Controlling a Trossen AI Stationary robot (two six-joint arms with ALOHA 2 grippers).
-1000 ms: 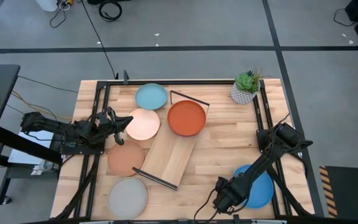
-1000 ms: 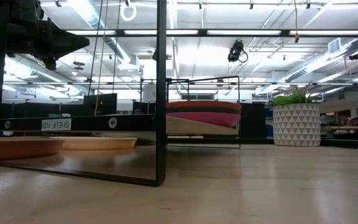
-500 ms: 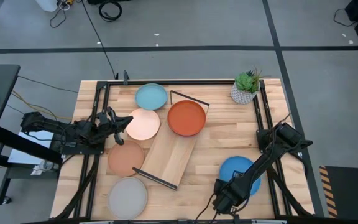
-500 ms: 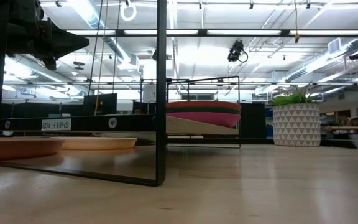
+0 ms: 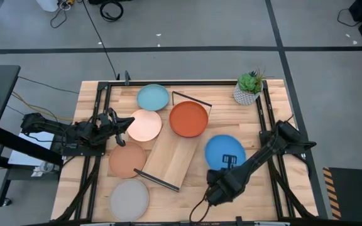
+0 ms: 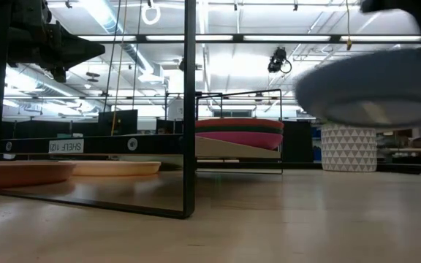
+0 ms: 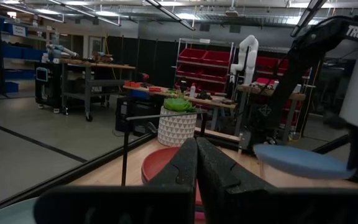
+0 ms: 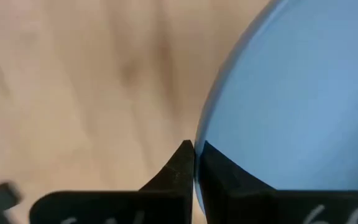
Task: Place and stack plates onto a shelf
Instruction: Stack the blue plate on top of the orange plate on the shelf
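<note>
From above, my right gripper point(image 5: 224, 164) is clamped on the rim of the bright blue plate point(image 5: 224, 150), held just beside the orange plate point(image 5: 188, 118) stacked at the shelf point(image 5: 175, 157)'s far end; I judge the thin edge grip could let it tilt or slip. At table level it hangs clear of the table point(image 6: 283, 219). Through the right wrist camera, both fingers point(image 8: 182, 165) pinch its edge; the left gripper point(image 5: 129, 121) waits closed over the cream plate point(image 5: 144, 125).
</note>
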